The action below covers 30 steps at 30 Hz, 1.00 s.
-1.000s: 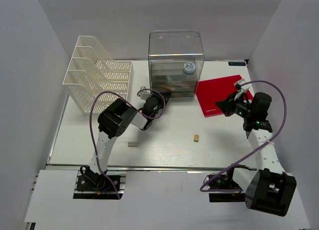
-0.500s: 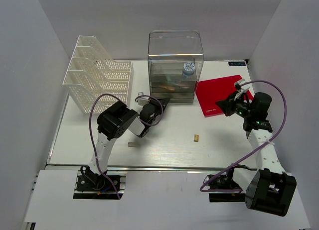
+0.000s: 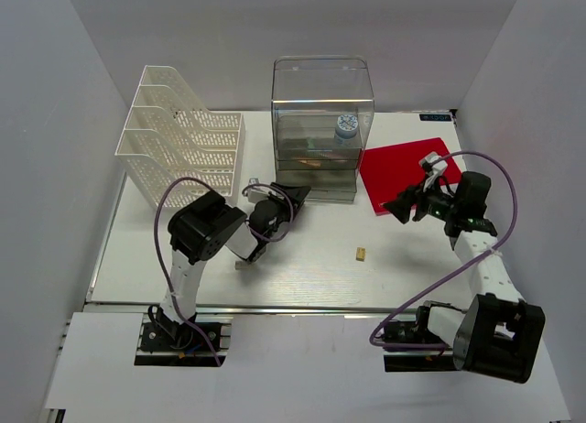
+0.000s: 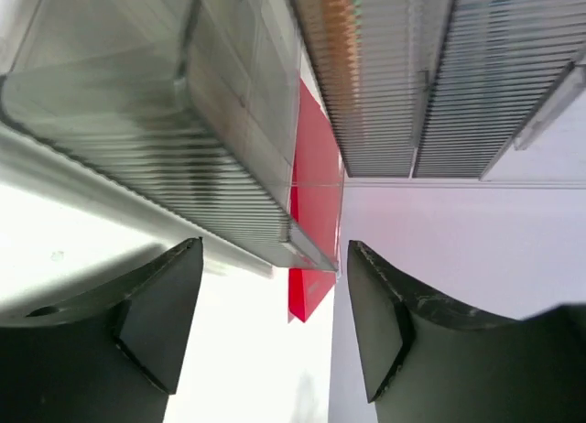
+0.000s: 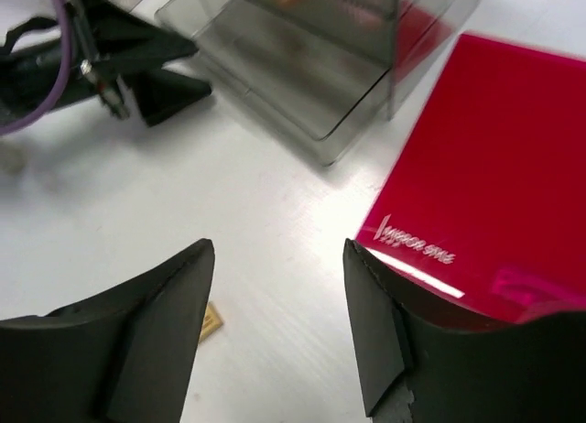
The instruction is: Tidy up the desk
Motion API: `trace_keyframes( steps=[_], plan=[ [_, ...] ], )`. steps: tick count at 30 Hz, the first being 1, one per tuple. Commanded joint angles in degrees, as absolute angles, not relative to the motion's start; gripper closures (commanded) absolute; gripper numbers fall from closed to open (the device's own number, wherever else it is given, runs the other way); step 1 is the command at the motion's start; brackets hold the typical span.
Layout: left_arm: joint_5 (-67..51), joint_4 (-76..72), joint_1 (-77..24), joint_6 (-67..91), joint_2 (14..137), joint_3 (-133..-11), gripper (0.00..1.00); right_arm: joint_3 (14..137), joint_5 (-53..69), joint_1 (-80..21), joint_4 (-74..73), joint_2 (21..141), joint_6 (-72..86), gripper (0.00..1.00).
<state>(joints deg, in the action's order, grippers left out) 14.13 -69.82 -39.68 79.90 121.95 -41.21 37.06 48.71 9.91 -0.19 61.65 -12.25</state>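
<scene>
A: Quick status pls. Where's the left gripper [image 4: 275, 247]?
B: Low at the front of the clear drawer box [image 3: 322, 98], by the bottom drawer [image 3: 320, 189], which sticks out fwd of the box. Fingers spread, nothing btw them.
A: And the right gripper [image 5: 278, 249]?
B: Hanging over the near corner of the red notebook [image 5: 476, 157]. Also spread and empty, not touching it afaict.
A: The desk [image 3: 311, 276] itself?
B: White top under everything. White mesh rack [image 3: 179, 148] back left, box back centre, notebook just right of the box. Loose bits out front: a tan block [image 3: 361, 254] mid-desk and a small grey piece [image 3: 242, 265] front left.
A: So which step?
B: Prob the drawer stage. It's out and ready for small stuff, but nothing is carried yet.
A: Next move?
B: My guess: one arm drops on a loose bit, fingers either side, closes and lifts. Then it goes over the drawer w/o clipping the front wall. The block is small and flat, so the approach must be low and square. Notebook prob belongs in the rack. It lies thin and flat, so it's hard to get under.
</scene>
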Motion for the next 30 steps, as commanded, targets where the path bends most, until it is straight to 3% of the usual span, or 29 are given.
trace_keyframes(
  steps=[1, 5, 8, 9, 10, 11, 12, 13, 14, 15, 17, 18, 19, 20, 21, 23, 26, 27, 30],
  plan=[
    [11.8, -68.0, -39.0, 78.9, 115.3, -40.8, 0.25, 40.5, 56.0, 9.2, -7.9, 64.6, -21.6, 0.33],
    [6.8, -65.3, -39.0, 76.3, 110.8, -38.5, 0.26, 42.3, 58.1, 7.1, -15.7, 67.2, -30.7, 0.36],
    [3.4, -60.2, -39.0, 72.1, 105.1, -37.0, 0.35, 42.7, 58.9, 4.7, -22.2, 68.6, -40.9, 0.63],
    [1.2, -59.0, -39.0, 70.6, 103.1, -36.6, 0.42, 42.8, 58.2, 4.0, -23.5, 69.6, -42.3, 0.88],
    [0.1, -57.1, -39.0, 67.2, 101.4, -36.0, 0.56, 42.8, 57.6, 2.4, -24.1, 69.9, -43.0, 0.98],
    [-1.8, -55.7, -38.5, 65.5, 97.5, -35.4, 0.63, 42.7, 55.7, 1.9, -24.3, 70.2, -44.7, 1.00],
    [-4.3, -52.2, -38.5, 63.7, 95.4, -34.5, 0.71, 42.3, 54.2, 1.2, -24.2, 70.2, -45.2, 1.00],
    [-5.9, -49.9, -38.5, 58.9, 93.1, -34.3, 0.84, 41.9, 53.0, 0.1, -23.1, 70.3, -45.1, 1.00],
    [-7.5, -47.5, -38.5, 55.8, 88.6, -34.3, 0.89, 41.2, 50.8, -1.9, -22.8, 70.2, -46.0, 0.93],
    [-10.6, -43.8, -38.5, 51.9, 86.1, -35.6, 0.93, 41.0, 49.7, -3.2, -22.6, 70.3, -46.1, 0.73],
    [-13.5, -28.6, -38.5, 39.1, 82.3, -38.9, 0.97, 40.6, 46.4, -6.2, -22.1, 70.5, -46.3, 0.55],
    [-15.7, -22.4, -38.5, 33.7, 79.7, -41.1, 0.96, 40.4, 45.3, -6.8, -22.1, 70.7, -46.5, 0.42],
    [-17.5, -9.1, -38.5, 24.8, 78.9, -46.7, 0.92, 40.4, 44.0, -7.4, -21.8, 71.0, -46.1, 0.42],
    [-17.4, -3.0, -38.5, 20.6, 78.5, -49.3, 0.66, 40.3, 40.9, -8.3, -21.4, 71.3, -45.5, 0.38],
    [-16.7, 8.1, -38.5, 13.8, 77.9, -53.4, 0.49, 40.2, 39.2, -10.5, -21.4, 72.2, -44.6, 0.34],
    [-11.8, 16.0, -38.5, 8.8, 77.0, -55.8, 0.31, 39.9, 33.7, -13.3, -20.8, 73.5, -43.3, 0.33],
    [-3.4, 20.0, -38.5, 3.7, 71.6, -52.9, 0.22, 39.2, 25.8, -18.4, -20.1, 75.9, -40.9, 0.24],
    [-1.7, 17.9, -38.5, 2.6, 67.3, -51.0, 0.14, 38.6, 23.9, -20.0, -19.6, 76.6, -39.9, 0.11],
    [3.1, 13.3, -38.5, 2.1, 61.0, -43.6, 0.03, 37.1, 19.1, -22.1, -17.9, 75.9, -38.8, 0.11]
  ],
)
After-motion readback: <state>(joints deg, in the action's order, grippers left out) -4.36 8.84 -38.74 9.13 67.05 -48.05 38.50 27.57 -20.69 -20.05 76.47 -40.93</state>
